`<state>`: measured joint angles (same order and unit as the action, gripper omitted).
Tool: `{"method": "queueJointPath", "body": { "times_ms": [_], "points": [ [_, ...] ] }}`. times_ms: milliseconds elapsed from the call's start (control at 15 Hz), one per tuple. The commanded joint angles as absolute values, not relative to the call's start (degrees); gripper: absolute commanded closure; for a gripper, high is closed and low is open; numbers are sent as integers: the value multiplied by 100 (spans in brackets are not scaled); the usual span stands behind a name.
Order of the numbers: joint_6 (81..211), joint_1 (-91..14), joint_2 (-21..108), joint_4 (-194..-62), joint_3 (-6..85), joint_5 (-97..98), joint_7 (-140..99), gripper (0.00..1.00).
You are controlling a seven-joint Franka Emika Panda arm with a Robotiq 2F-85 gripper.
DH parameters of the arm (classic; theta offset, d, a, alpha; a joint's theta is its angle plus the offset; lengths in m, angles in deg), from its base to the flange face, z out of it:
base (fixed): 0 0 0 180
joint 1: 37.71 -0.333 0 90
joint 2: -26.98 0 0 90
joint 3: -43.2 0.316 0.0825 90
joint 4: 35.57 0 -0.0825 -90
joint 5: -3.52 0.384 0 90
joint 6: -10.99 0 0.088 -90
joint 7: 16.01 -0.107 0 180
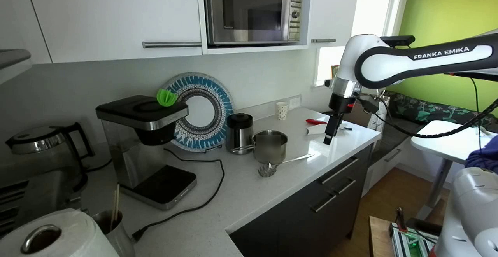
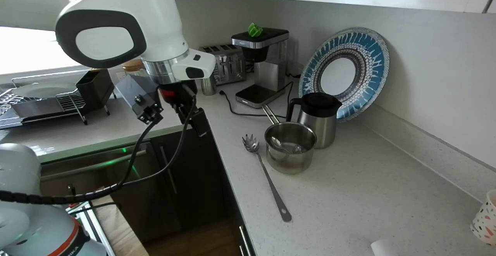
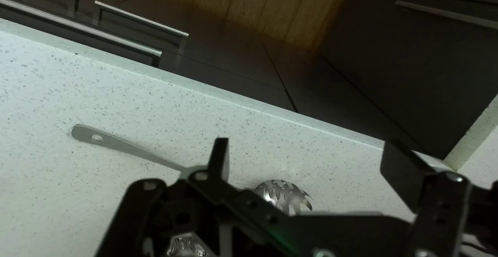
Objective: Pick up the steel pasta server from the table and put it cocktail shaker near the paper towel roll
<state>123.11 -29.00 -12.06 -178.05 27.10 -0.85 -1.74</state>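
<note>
The steel pasta server [image 1: 267, 169] lies on the pale countertop table [image 1: 241, 191] beside a steel saucepan. In an exterior view its full length shows, pronged head [image 2: 252, 144] away from the camera. In the wrist view its handle [image 3: 128, 148] shows, and its head is partly hidden by my gripper. My gripper [image 3: 305, 156] is open and empty, its fingers spread above the counter. It also shows in both exterior views [image 1: 328, 138] [image 2: 200, 122], raised and apart from the server. The white paper towel roll [image 1: 78, 237] stands at the near left corner. A steel cup with sticks [image 1: 123, 237], possibly the shaker, stands beside it.
The saucepan [image 2: 290, 161] stands against a steel jug with a black lid [image 2: 324, 126]. A blue-and-white plate [image 2: 372, 89] leans on the wall. A coffee maker [image 1: 146, 117] and its black cable [image 1: 212, 198] lie between server and roll. A spotted cup [image 2: 486, 219] stands further along.
</note>
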Motion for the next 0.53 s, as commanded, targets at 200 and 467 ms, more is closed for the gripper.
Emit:
{"method": "queueJointPath", "body": {
  "times_ms": [200,467],
  "points": [
    [12297,-2857,-1193,-17791,2744,-56,-150,0],
    [12365,-2904,-1109,-17745,2769,-153,-19,0]
  ]
}}
